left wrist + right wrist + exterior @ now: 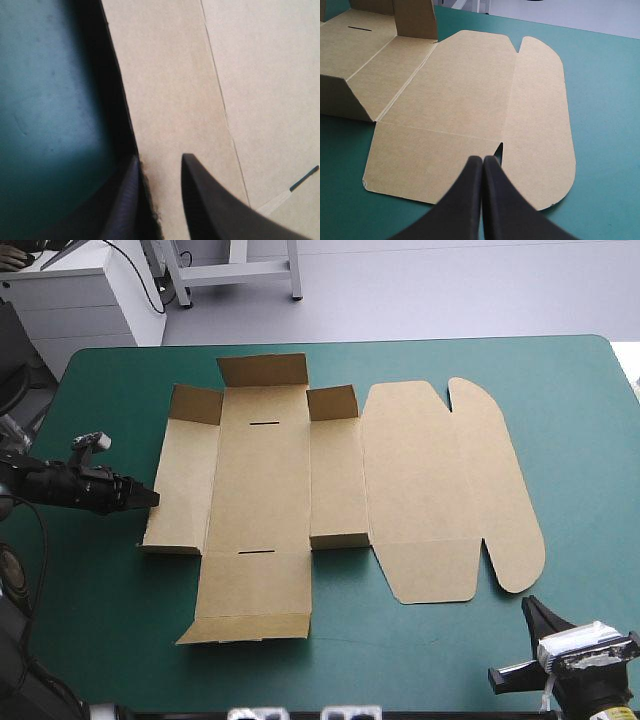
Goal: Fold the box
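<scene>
The brown box (pixel 260 480) lies as a cut sheet in the middle of the teal-green table. Its two far corner flaps and far end flap stand up, and its rounded lid (pixel 450 490) lies flat to the right. My left gripper (pixel 152 497) is at the left side panel's outer edge. In the left wrist view the board (pixel 175 75) runs between the partly open gripper (pixel 159 157), and the edge is lifted a little off the cover. My right gripper (pixel 530 605) is shut and empty near the table's front right. Its tip (pixel 482 157) hangs just short of the lid's near edge (pixel 460 95).
A strip of teal-green cover (pixel 580 460) runs between the lid and the table's right edge. The box's near end flap (pixel 250 625) reaches toward the front edge. A white cabinet (pixel 80 300) stands beyond the far left corner.
</scene>
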